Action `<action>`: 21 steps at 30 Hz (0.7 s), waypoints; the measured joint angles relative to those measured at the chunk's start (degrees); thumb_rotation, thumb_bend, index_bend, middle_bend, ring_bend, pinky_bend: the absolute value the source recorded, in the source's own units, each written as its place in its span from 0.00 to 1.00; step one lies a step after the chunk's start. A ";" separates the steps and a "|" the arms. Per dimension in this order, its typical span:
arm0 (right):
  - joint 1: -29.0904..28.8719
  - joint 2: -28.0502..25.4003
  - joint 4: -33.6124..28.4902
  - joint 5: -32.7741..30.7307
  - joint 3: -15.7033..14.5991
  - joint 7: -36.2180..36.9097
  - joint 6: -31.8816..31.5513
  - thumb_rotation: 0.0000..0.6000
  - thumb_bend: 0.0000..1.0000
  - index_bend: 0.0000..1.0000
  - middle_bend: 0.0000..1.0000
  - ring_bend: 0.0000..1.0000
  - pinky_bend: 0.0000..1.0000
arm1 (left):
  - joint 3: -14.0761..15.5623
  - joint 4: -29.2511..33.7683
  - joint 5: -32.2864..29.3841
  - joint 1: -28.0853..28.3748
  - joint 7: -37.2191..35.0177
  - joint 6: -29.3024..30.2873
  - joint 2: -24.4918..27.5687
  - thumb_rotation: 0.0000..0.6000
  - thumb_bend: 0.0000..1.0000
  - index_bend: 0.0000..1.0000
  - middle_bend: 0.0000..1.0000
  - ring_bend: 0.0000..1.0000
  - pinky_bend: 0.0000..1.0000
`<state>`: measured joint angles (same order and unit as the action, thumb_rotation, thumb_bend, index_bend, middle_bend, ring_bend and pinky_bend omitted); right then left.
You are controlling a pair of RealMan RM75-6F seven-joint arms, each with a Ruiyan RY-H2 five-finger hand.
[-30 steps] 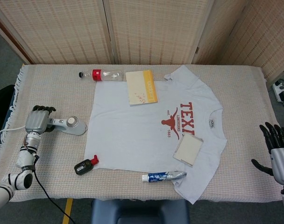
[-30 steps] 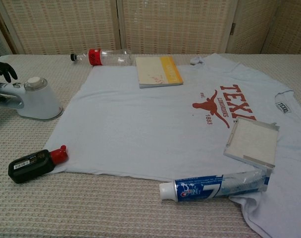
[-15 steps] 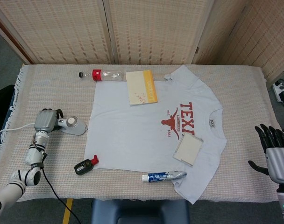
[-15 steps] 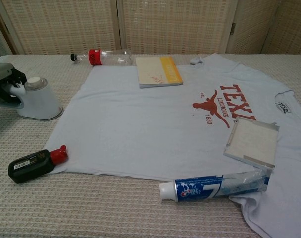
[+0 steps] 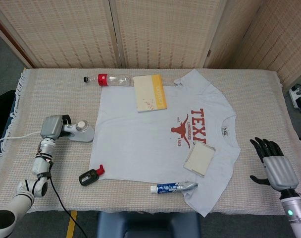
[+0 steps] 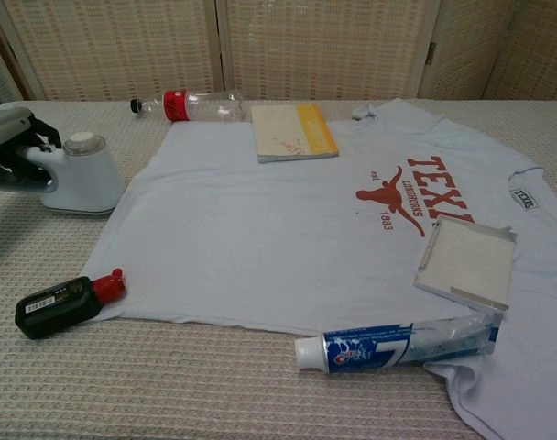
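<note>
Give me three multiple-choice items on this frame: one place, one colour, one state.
1. The book lies
A. on the shirt's far edge
B. beside the toothpaste
C. off the table

2. The bottle label is
A. blue
B. red
C. green

3. The left hand
A. hangs open
B. grips the iron's handle
C. rests on the shirt

Key: 1 A, it overlaps the shirt along its far side; 2 B, a red band by the neck; 3 B, fingers wrap the handle of the iron.
</note>
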<state>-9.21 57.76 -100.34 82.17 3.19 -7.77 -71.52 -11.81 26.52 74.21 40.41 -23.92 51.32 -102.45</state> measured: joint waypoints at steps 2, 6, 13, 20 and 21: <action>-1.44 0.26 0.29 0.52 -0.46 0.39 2.42 1.00 0.01 0.00 0.03 0.00 0.06 | 0.04 -0.43 0.51 -0.32 -1.52 1.71 0.01 1.00 0.34 0.93 1.00 0.87 0.63; -3.99 1.10 0.91 1.78 -1.21 1.14 5.93 1.00 0.01 0.00 0.03 0.00 0.05 | -0.15 -0.55 1.35 -1.27 -4.62 6.12 0.88 1.00 0.34 0.92 1.00 0.87 0.63; -7.63 2.86 2.20 3.85 -2.96 2.69 12.61 1.00 0.28 0.00 0.03 0.00 0.04 | -0.68 4.95 2.61 -2.94 -7.02 13.69 4.31 1.00 0.34 0.92 1.00 0.87 0.63; -12.53 6.76 6.43 6.91 -4.60 7.77 19.11 0.96 0.72 0.00 0.02 0.00 0.00 | 0.78 17.20 5.94 -3.51 -1.87 17.81 6.93 1.00 0.34 0.92 1.00 0.87 0.63; -13.10 7.41 7.13 7.48 -4.71 8.44 19.39 0.94 0.76 0.00 0.02 0.00 0.00 | 1.04 19.18 6.50 -3.30 -0.12 18.03 7.08 1.00 0.34 0.92 1.00 0.87 0.63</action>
<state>-22.31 65.17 -93.21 89.64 -1.51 0.67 -52.13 -10.76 45.70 80.71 37.11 -24.04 69.35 -95.37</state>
